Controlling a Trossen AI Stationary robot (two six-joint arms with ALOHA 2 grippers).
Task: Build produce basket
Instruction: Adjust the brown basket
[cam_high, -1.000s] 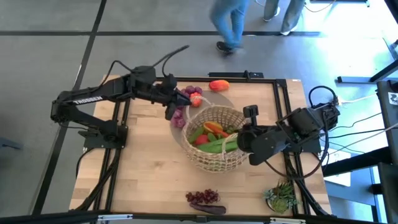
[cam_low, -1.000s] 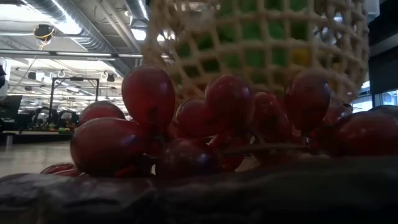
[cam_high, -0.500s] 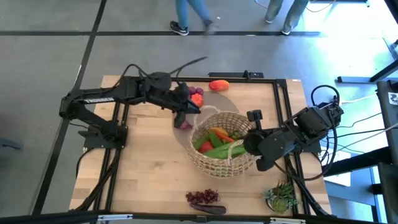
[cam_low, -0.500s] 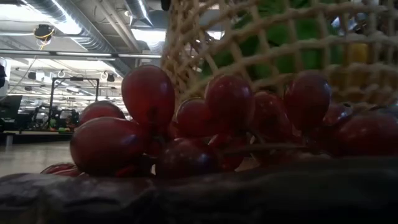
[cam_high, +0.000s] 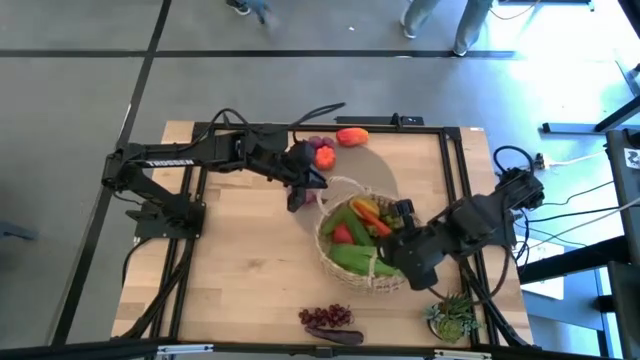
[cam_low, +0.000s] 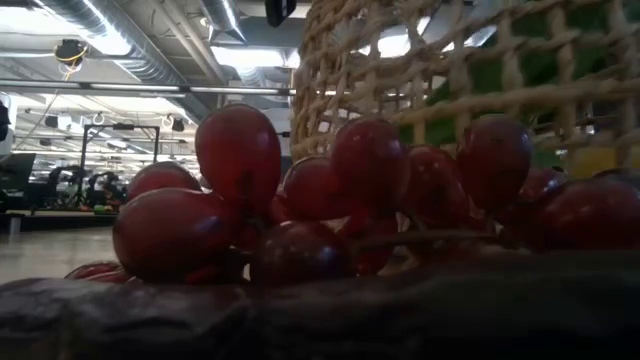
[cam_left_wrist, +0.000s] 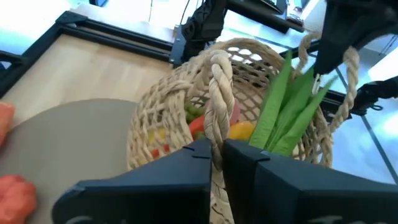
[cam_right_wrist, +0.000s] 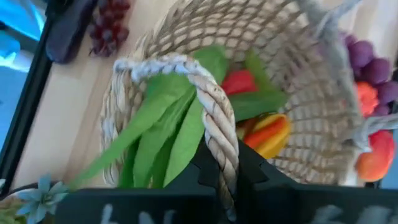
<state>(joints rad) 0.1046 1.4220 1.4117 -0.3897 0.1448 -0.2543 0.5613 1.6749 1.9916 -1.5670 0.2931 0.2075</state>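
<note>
The tan woven basket sits mid-table between both arms and fills the upper right of the low view. It holds produce: green leafy stalks, a red piece and an orange-yellow one. My left gripper is at the basket's far-left rim and my right gripper at its near-right rim, each shut on a rope handle. The grapes in the low view hide the basket's base, so I cannot tell whether it rests on the table. My left gripper pinches the far-left rope handle between its two fingers, which lie across the rope. The handle arches up from the rim in front of the fingers. My right gripper pinches the opposite twisted rope handle between its two fingers, across the rope. The green stalks lie right beside that handle.
Purple grapes and red-orange pieces and an orange piece lie near the far edge, on a grey round mat. A grape bunch beside a dark piece lies at the near edge, close to the low camera. A spiky potted plant stands near-right.
Both grippers, shut on the handles, have carried the basket toward the table's near edge and a little right. It looms larger in the low view. The left arm has stretched out after it, and the right arm has drawn back toward the near edge.
</note>
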